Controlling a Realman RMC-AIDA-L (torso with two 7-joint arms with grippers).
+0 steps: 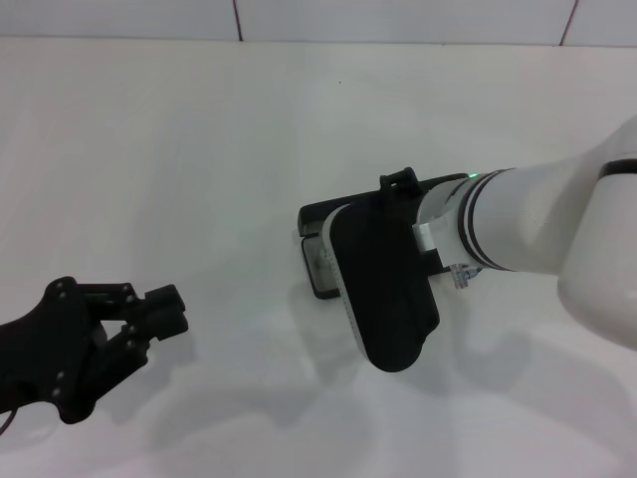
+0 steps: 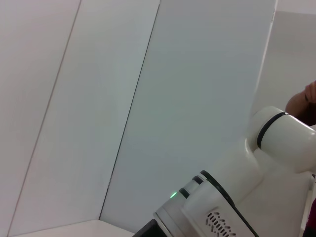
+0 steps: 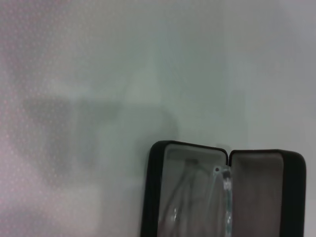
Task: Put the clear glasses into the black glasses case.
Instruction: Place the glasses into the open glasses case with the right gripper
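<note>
The black glasses case (image 1: 317,214) lies open on the white table, mostly covered in the head view by my right arm. Its grey lining (image 3: 192,197) shows in the right wrist view. The clear glasses (image 3: 224,192) rest inside the case, one clear arm running along the hinge line. A metal connector on my arm (image 1: 462,274) peeks out beside the right wrist. My right gripper (image 1: 383,289) hangs directly over the case, with its tips hidden. At the near left my left gripper (image 1: 167,311) is parked well above the table, shut and holding nothing.
The white table (image 1: 199,149) stretches out on all sides of the case, with a white panelled wall (image 1: 398,18) at the far edge. The left wrist view shows wall panels, my white right arm (image 2: 222,207) and part of a person's arm at the far right.
</note>
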